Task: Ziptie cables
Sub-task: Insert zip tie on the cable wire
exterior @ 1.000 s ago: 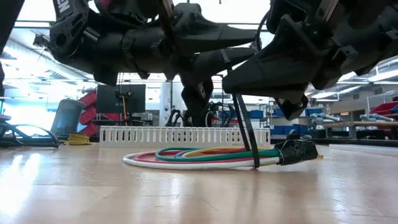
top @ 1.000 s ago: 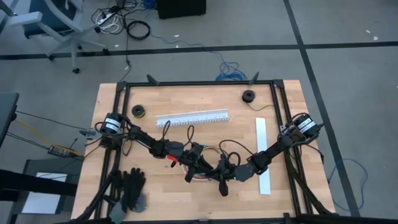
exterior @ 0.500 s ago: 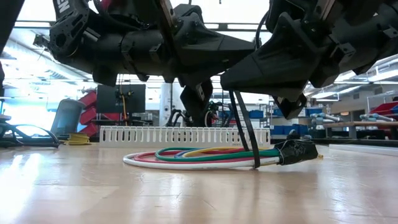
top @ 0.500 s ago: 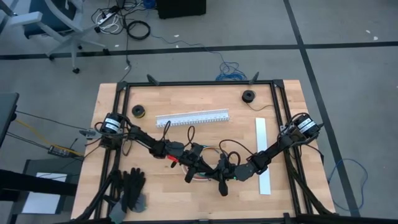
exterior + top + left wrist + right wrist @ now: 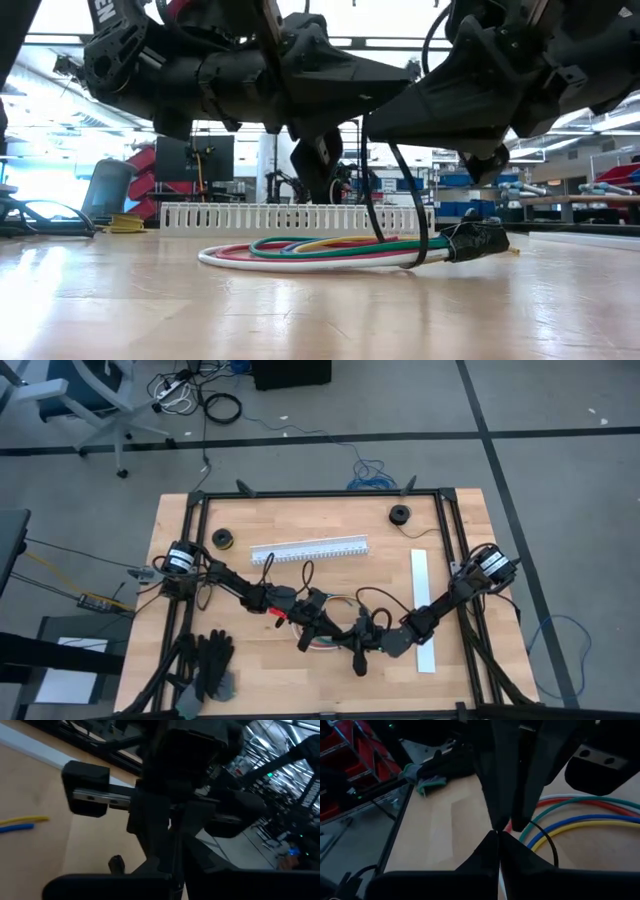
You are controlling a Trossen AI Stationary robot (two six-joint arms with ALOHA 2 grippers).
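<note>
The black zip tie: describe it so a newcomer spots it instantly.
Start at the wooden table, then find the flat coil of coloured cables lying in front of the white slotted channel. The black zip tie loops around the coil beside its dark plug end, the only thin black strap arching upward.

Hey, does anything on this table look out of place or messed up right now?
Nothing looks damaged or spilled. The cables lie coiled flat on the table, with a black zip tie looped up from them toward the grippers above. A pair of dark gloves lies near the left arm's base, apart from the work.
</note>
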